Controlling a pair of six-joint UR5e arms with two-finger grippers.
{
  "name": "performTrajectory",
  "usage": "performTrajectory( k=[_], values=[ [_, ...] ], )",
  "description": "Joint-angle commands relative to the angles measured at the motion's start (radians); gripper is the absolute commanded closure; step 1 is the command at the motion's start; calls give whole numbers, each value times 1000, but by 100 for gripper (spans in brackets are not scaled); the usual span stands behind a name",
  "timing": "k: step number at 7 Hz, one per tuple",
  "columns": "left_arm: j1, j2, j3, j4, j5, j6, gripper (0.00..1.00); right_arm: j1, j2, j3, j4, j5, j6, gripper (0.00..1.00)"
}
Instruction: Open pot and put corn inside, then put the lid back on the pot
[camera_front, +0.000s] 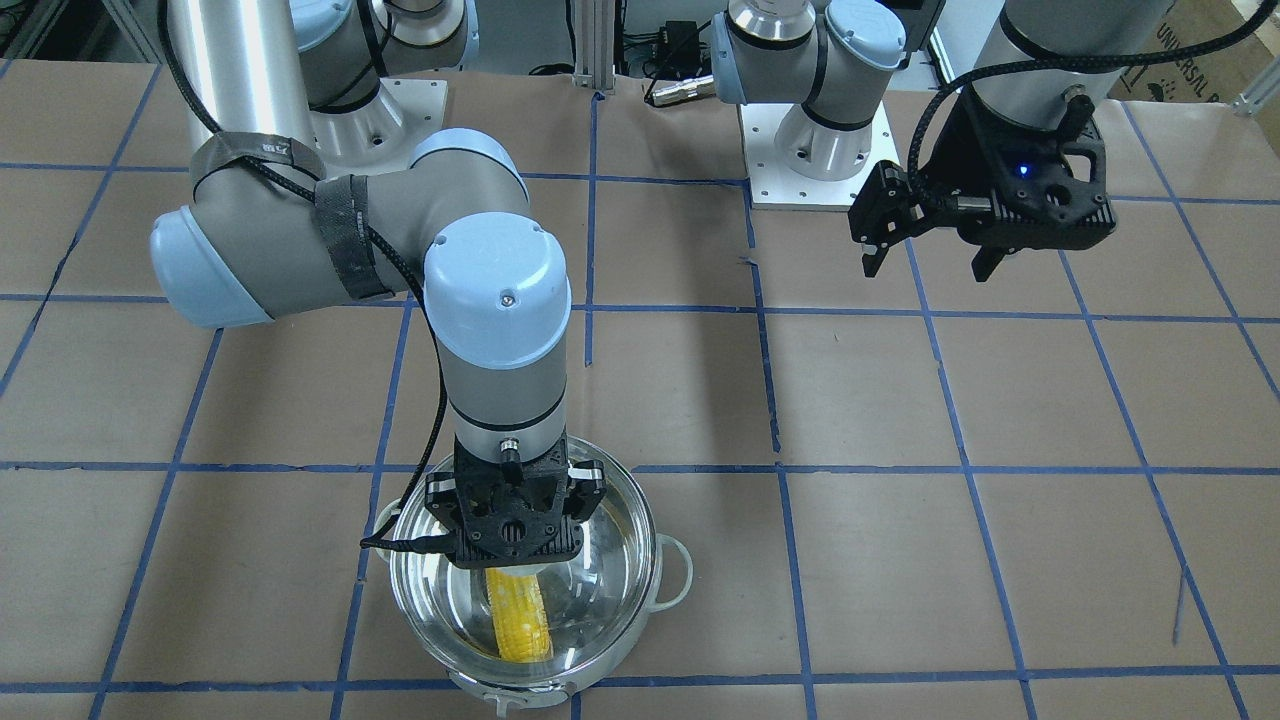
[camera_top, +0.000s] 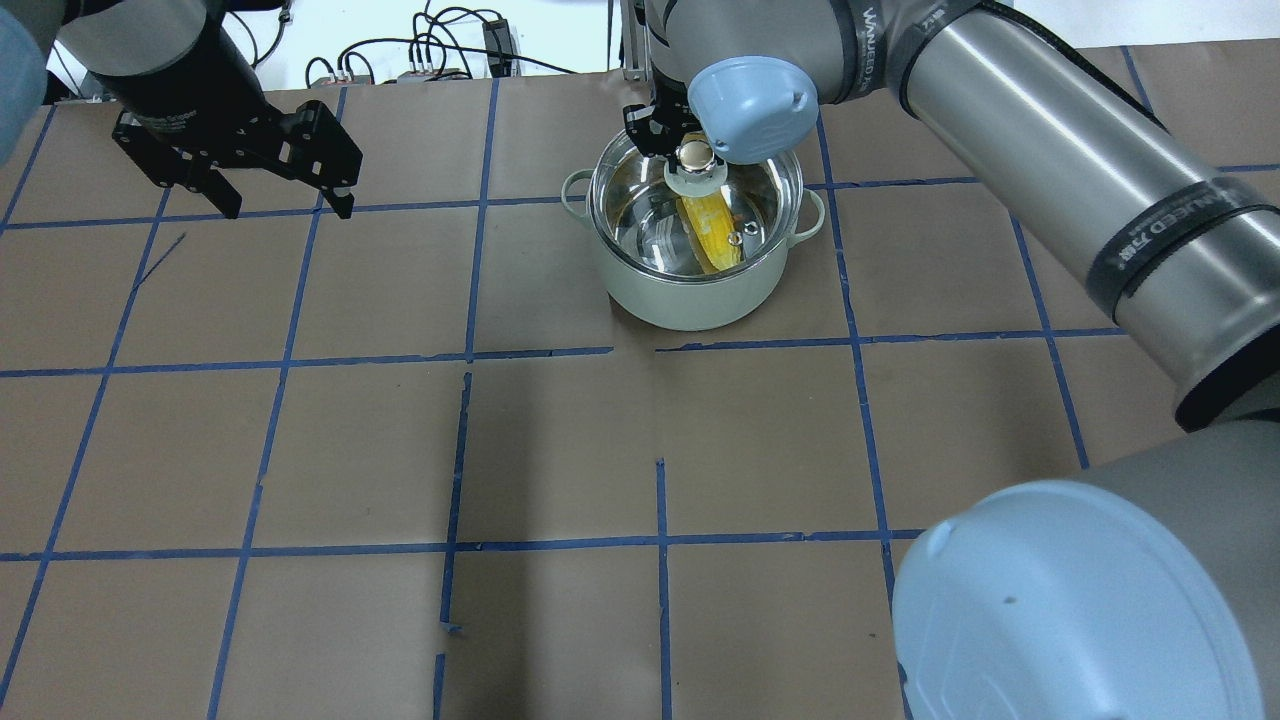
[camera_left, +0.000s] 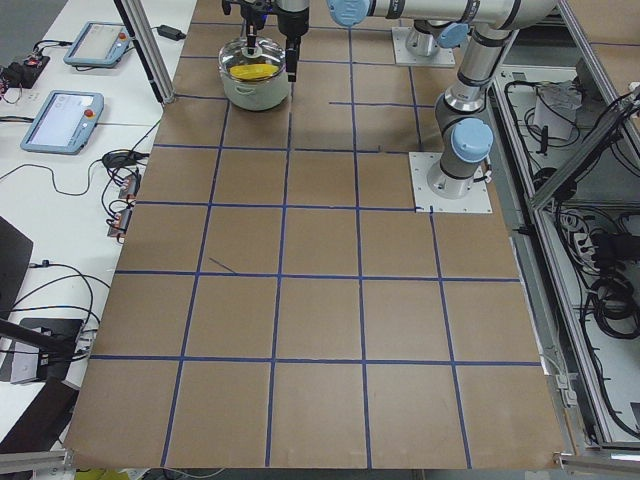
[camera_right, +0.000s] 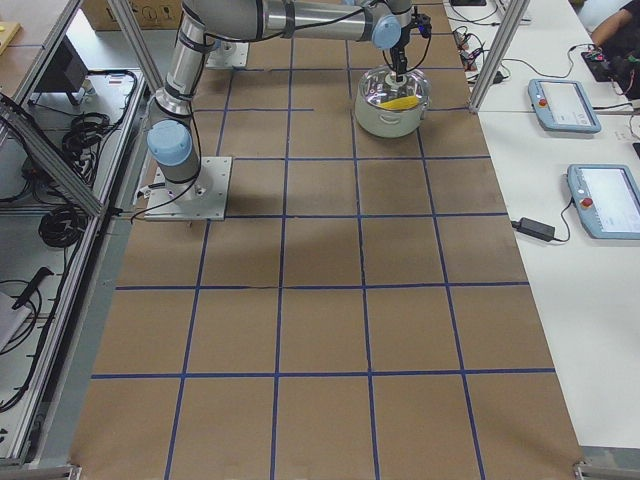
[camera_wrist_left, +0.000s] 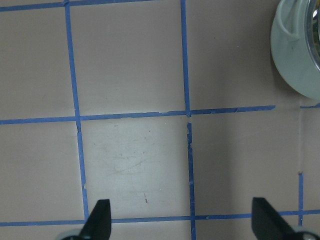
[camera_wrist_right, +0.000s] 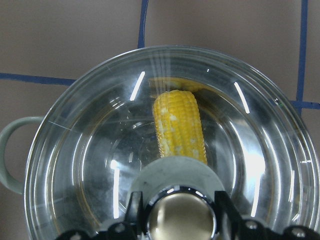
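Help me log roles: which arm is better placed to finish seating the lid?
Right: the right gripper holds the lid by its knob, on the pot, corn inside; the left gripper hangs open, far off.

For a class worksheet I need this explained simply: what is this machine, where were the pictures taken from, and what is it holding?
Two robot arms stand at a paper-covered table with blue tape lines. Four pictures come from fixed cameras: above, opposite, and at each table end. Two come from cameras on the wrists. The right gripper has its fingers closed on the knob of the glass lid, held over the steel pot. A yellow corn cob lies inside. The left gripper hangs open above the table, holding nothing.
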Motion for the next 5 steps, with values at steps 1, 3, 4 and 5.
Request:
performTrajectory(
  k=[1,3,4,5],
  values=[
    [0,-5,-2,0,-7,0,0,11,8,-7,-1,1,1,92],
    [0,-6,0,0,-3,0,0,11,25,-56,14,1,5,92],
    [0,-6,0,0,-3,0,0,11,33,-58,14,0,5,92],
    [0,-6,-2,0,-6,0,0,11,35,-57,16,0,5,92]
  ],
)
